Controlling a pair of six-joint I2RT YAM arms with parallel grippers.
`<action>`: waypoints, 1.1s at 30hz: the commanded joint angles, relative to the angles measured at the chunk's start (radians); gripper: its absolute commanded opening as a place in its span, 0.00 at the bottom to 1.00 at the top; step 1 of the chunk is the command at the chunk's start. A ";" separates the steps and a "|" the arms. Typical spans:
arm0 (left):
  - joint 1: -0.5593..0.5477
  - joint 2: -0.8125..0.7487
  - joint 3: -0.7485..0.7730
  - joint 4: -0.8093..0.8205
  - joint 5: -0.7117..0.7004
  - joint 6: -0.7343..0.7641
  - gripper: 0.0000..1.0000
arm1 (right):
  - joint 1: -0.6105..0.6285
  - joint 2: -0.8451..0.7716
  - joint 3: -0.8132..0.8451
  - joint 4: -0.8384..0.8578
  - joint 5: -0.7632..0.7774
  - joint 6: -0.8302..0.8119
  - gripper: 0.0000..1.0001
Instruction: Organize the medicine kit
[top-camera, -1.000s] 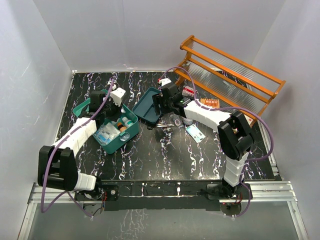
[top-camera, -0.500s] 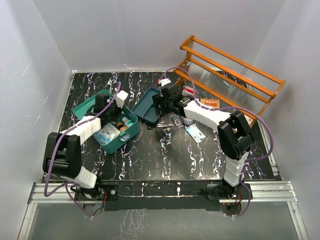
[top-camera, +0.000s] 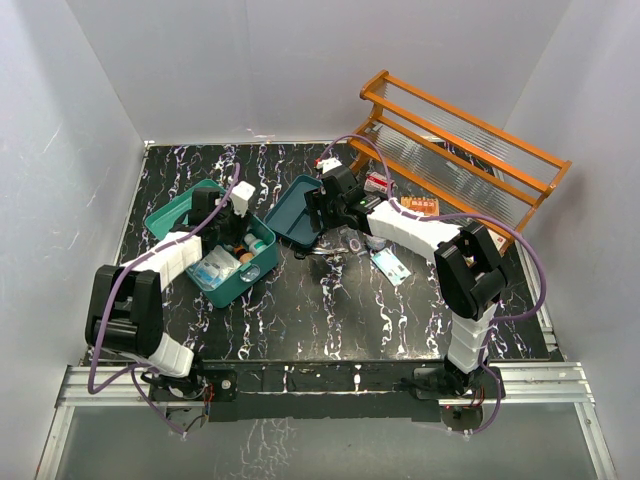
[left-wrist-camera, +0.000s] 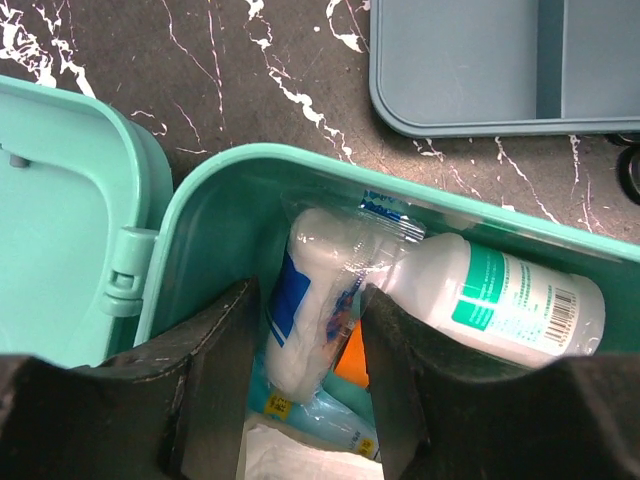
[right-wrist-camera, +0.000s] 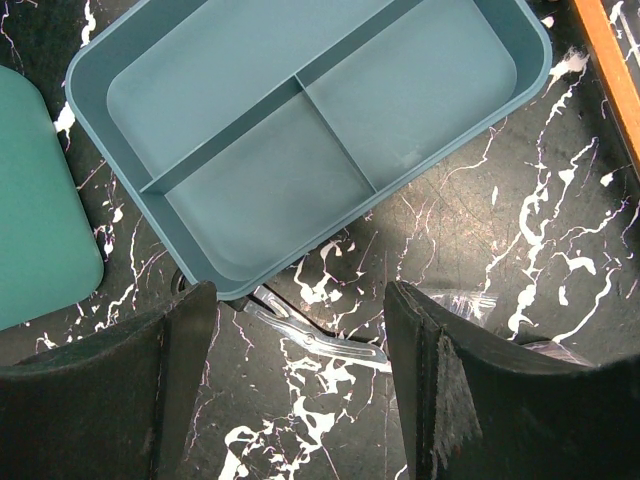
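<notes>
The teal medicine kit sits open at the left, its lid laid back. Its darker insert tray lies empty on the table to the right. My left gripper reaches into the box's far end. In the left wrist view it is open, straddling a wrapped white gauze roll that leans on the box wall beside a white bottle. My right gripper is open and empty, hovering over metal tweezers partly under the tray.
An orange wooden rack stands at the back right. Small packets and boxes lie on the table before it. A clear plastic bag lies by my right finger. Several more supplies fill the box.
The left arm has lowered its gripper into the box, its wrist shifting slightly right. The right arm has not moved.
</notes>
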 joint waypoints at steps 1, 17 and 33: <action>0.003 -0.057 0.028 -0.007 0.028 -0.025 0.44 | -0.005 -0.006 0.035 0.039 -0.001 -0.001 0.66; 0.003 -0.117 -0.035 0.086 0.002 -0.116 0.21 | -0.004 -0.037 0.001 0.038 -0.015 0.005 0.66; -0.028 -0.023 -0.066 0.112 -0.064 -0.079 0.17 | -0.004 -0.028 0.007 0.039 -0.015 0.001 0.66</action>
